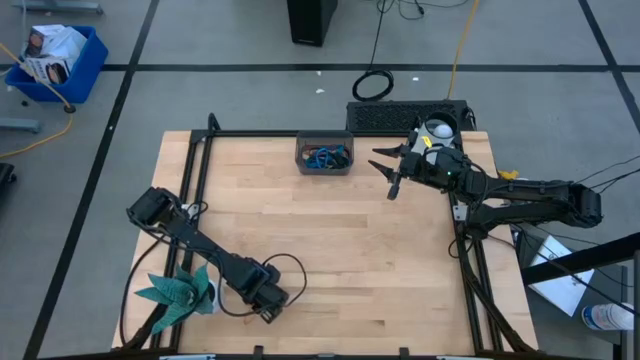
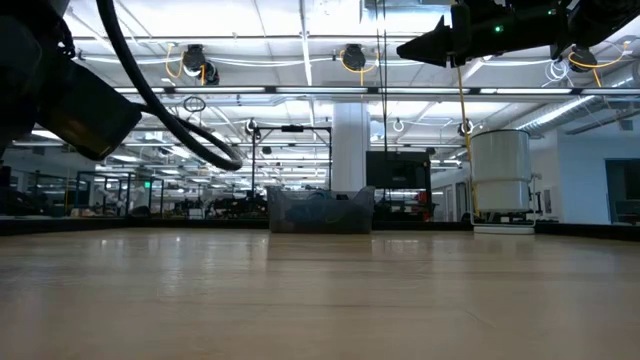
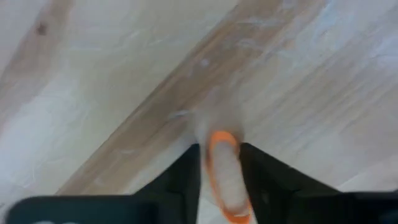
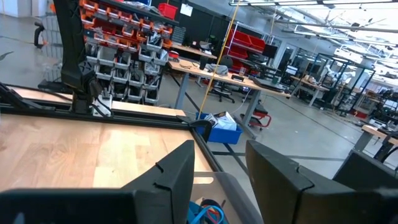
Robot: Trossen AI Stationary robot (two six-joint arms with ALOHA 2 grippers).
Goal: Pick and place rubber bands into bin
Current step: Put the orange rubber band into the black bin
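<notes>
An orange rubber band (image 3: 222,177) sits between the fingers of my left gripper (image 3: 220,163), which points down at the wooden table near its near-left corner (image 1: 268,303) and is closing on it. The bin (image 1: 325,155), a small dark tray, stands at the table's far edge with blue rubber bands (image 1: 327,156) in it. My right gripper (image 1: 385,172) hangs open, raised and roughly level, just right of the bin. Its wrist view shows the bin's bands (image 4: 207,214) below the fingers. My left gripper is closing on the orange band with its two fingers, which come from above and point down. The loop lies long and narrow, and its rounded end (image 3: 221,138) sticks out past the fingertips over the wood. Whether it is lifted off the table I cannot tell.
A teal-green plant stands at the near-left corner beside my left arm. Black frame rails (image 1: 190,170) run along the table's edges. A black pad (image 1: 405,115) and a white roll (image 1: 437,130) stand behind the far right. On the floor lies a cable ring (image 1: 373,85).
</notes>
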